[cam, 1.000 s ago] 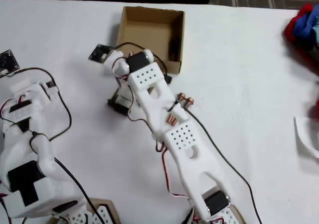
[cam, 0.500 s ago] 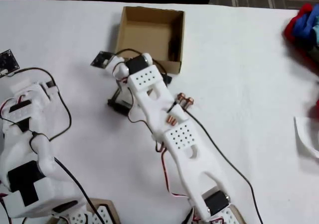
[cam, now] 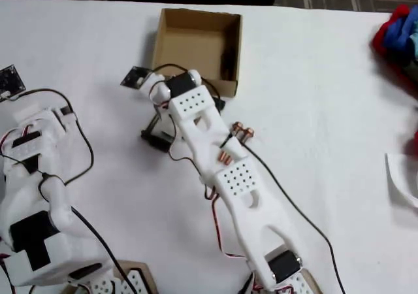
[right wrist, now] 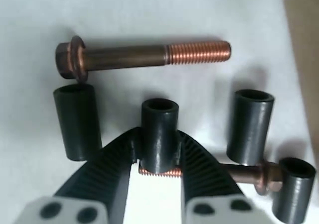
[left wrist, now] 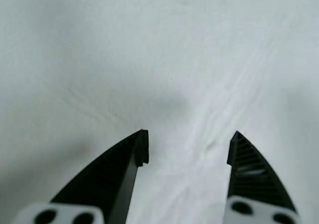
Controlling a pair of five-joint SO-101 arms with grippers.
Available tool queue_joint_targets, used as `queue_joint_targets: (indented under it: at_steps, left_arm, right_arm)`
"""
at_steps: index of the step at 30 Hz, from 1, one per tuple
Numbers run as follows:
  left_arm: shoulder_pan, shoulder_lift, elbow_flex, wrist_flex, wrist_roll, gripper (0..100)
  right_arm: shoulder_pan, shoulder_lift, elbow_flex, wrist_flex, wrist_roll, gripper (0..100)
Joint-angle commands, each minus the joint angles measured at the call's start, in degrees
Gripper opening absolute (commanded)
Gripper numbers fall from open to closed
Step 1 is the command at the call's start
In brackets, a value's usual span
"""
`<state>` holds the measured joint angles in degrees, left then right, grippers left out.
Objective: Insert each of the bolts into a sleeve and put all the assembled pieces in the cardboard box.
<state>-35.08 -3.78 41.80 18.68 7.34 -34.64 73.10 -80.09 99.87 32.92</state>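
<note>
My right gripper (right wrist: 158, 170) is shut on a black sleeve (right wrist: 159, 132), one finger on each side of it. A copper bolt (right wrist: 239, 173) lies across under the fingers, its threaded end showing below the sleeve. Another bolt (right wrist: 144, 57) lies beyond, and loose sleeves lie on either side (right wrist: 77, 122) (right wrist: 249, 127), with one more sleeve (right wrist: 295, 194) by the bolt's head. In the high view this gripper (cam: 155, 138) is down on the table just in front of the cardboard box (cam: 196, 19). Copper bolts (cam: 243, 131) lie beside the arm. My left gripper (left wrist: 188, 147) hangs open over bare white table.
The left arm (cam: 32, 176) sits folded at the table's left side with its cables. Coloured cloth (cam: 398, 32) and a white object (cam: 400, 176) lie at the right edge. A small black square (cam: 10, 78) sits at the far left.
The right arm's wrist has shifted slightly toward the near side and lower beside the box. The left arm has not moved.
</note>
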Motion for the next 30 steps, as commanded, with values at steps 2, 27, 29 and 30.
queue_joint_targets:
  at_steps: [2,27,29,30]
  left_arm:
    - [0.53,-0.35,-2.51,0.35,-0.44,27]
    - [0.53,-0.35,-2.51,0.35,-0.44,27]
    - [0.53,-0.35,-2.51,0.35,-0.44,27]
    - [0.53,-0.35,-2.51,0.35,-0.44,27]
  right_arm:
    - [-0.13,-0.40,-0.18,-0.13,-0.53,4.3]
    - [-0.04,0.22,-2.99,-1.71,-4.57,7.5]
    - [-0.04,0.22,-2.99,-1.80,-4.57,7.0]
    - [-0.04,0.22,-2.99,-1.80,-4.66,5.0]
